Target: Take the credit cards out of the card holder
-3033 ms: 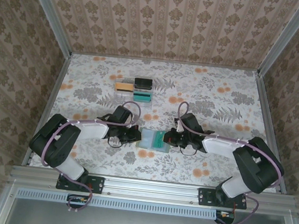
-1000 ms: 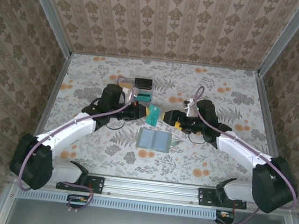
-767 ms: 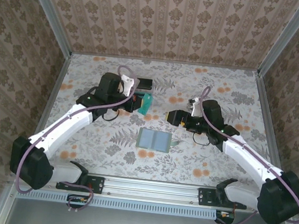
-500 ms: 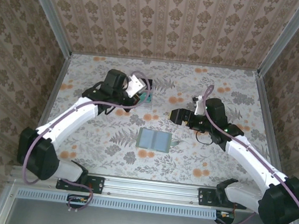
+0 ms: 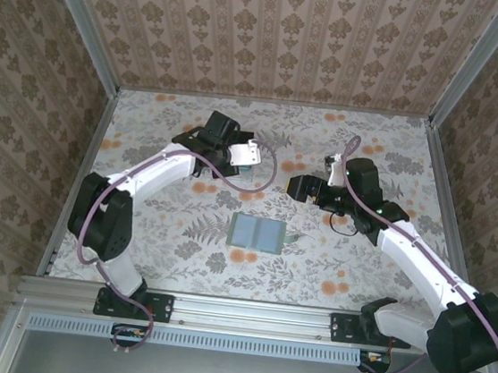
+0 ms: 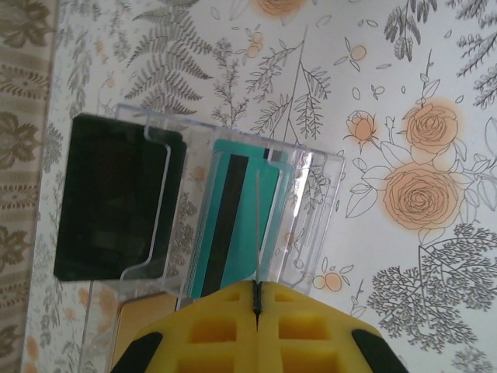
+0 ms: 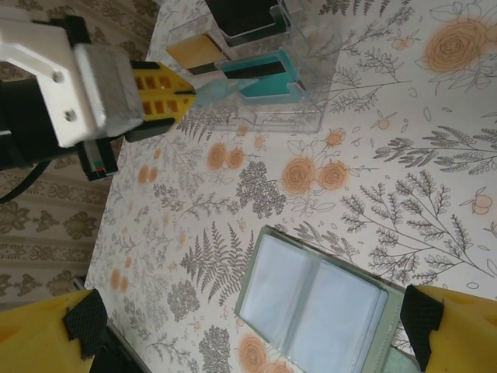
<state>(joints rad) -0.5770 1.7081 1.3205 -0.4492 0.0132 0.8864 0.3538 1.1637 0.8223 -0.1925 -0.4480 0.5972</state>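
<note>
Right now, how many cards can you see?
4: a black card, a teal card and an orange card slotted in the clear tray, plus a second teal card pinched in the left claw. Others may be hidden.

Wallet (image 5: 259,234): sage-green, open flat, well apart from tray (image 6: 318,165). One teal card (image 6: 233,225) lies in tray; another (image 7: 216,90) stands edge-on above it.

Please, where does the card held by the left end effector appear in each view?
Top external: card, just above centre.
Left wrist: card edge-on, a thin line rising from bottom centre.
Right wrist: card pale teal, upper left, pointing at the tray.
Shared landmark: the left end effector, shut on it.
</note>
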